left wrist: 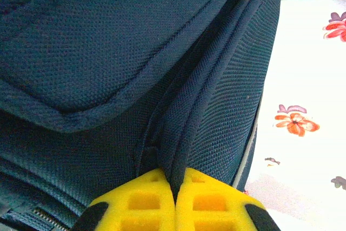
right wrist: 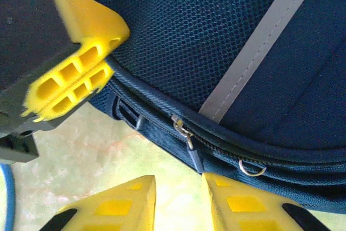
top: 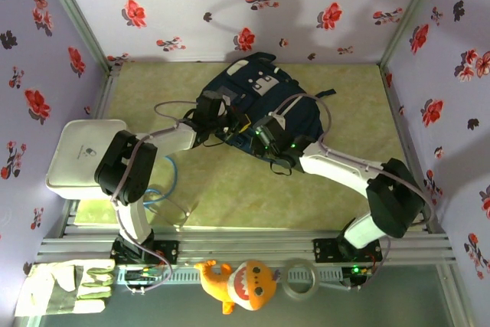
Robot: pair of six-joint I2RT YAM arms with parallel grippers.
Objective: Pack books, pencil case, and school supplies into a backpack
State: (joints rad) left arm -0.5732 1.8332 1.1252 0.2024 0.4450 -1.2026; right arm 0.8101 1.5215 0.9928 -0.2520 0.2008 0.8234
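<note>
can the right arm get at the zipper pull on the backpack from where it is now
Probably yes. The right end effector sits just short of the zipper pull on the backpack, fingers apart, nothing between them. The left end effector pinches the seam off to one side.

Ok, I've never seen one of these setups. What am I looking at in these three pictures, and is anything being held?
Two robot arms are bolted at the near edge of a table. The overhead picture looks down on both. The other two come from cameras on the arms' wrists, so the yellow fingers in them belong to each arm's hand. Both arms reach to a navy backpack lying in the middle. The left hand is shut on a fold of the backpack's edge. The right hand hovers with a gap between its fingers, just in front of the zipper pull, holding nothing. A white tray sits at the left.
</note>
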